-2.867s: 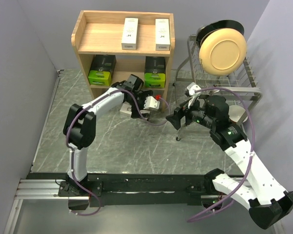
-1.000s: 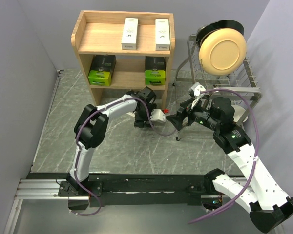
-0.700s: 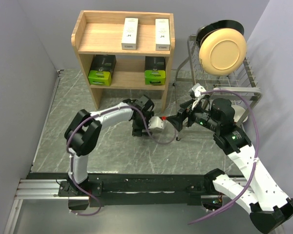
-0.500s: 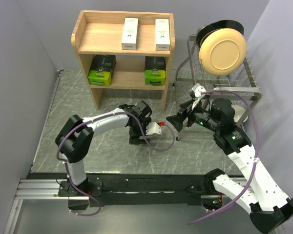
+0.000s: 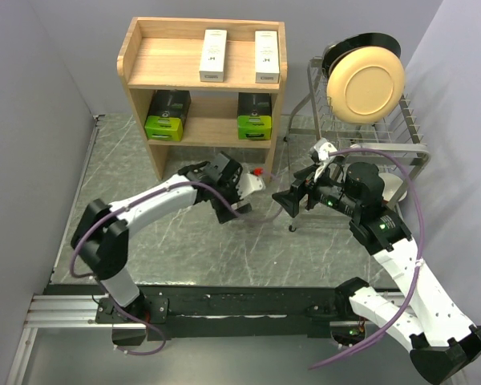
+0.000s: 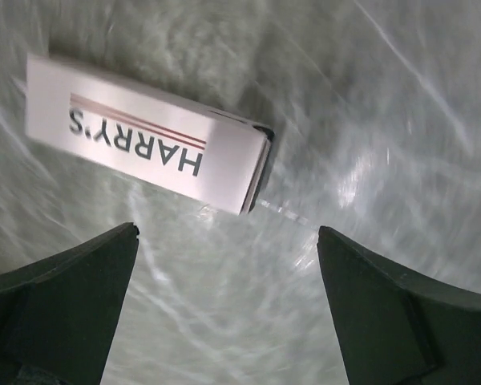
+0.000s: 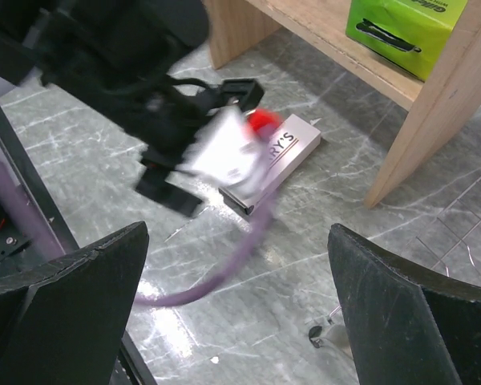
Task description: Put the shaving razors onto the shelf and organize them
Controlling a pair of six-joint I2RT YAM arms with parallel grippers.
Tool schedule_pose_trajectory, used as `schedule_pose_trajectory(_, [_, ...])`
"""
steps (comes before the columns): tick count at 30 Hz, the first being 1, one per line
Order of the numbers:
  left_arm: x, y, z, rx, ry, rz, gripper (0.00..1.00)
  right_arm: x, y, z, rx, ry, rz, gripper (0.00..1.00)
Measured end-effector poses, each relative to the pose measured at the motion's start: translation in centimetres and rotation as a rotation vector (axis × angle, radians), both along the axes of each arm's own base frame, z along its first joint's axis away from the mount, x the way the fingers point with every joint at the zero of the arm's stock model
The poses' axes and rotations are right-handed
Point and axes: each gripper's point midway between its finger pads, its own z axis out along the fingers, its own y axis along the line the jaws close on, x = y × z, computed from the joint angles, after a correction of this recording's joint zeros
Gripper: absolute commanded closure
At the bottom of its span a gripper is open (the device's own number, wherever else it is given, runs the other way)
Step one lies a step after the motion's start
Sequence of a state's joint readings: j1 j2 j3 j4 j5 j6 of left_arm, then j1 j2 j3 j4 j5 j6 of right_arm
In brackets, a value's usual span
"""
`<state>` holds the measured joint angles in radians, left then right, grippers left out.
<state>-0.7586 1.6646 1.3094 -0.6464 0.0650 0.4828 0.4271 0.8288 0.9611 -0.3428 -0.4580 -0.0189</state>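
Two slim white shaving razor boxes (image 5: 214,55) (image 5: 267,56) lie on top of the wooden shelf (image 5: 138,62). Two black-and-green packs (image 5: 167,115) (image 5: 255,118) sit on its lower tier. A third white box (image 6: 144,136) lies flat on the floor in front of the shelf, also in the right wrist view (image 7: 287,147); my left arm hides it from the top camera. My left gripper (image 6: 226,233) (image 5: 226,210) hovers open just short of that box, holding nothing. My right gripper (image 7: 236,233) (image 5: 287,200) stands open and empty to the right, facing the box.
A wire dish rack (image 5: 401,144) stands right of the shelf, with a cream plate (image 5: 365,82) upright in it and a bowl (image 5: 391,189) below. A shelf side panel (image 7: 421,128) rises near the floor box. Grey walls close both sides.
My left arm's elbow swung out to the left and low; its wrist dipped toward me, then came back toward the shelf, and its jaws stayed open. The right arm barely moved.
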Motion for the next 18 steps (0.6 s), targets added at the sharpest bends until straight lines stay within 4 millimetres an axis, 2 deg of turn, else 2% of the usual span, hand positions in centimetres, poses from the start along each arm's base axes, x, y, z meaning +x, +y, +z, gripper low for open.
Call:
schedule_pose_trajectory(9, [0.9, -2.0, -1.4, -0.091, 0.034, 0.52, 0.0, 0.0, -0.1, 0.0, -0.001, 0.0, -0.004, 0.0])
schedule_pose_trajectory(14, [1.8, -1.5, -4.3, -0.086, 0.062, 0.745, 0.0, 0.0, -0.2, 0.2, 0.001, -0.006, -0.008, 0.0])
schedule_pose_trajectory(18, [1.6, -0.8, -6.7, -0.052, 0.082, 0.865, 0.02, 0.0, -0.6, 0.5, 0.007, -0.017, -0.02, 0.0])
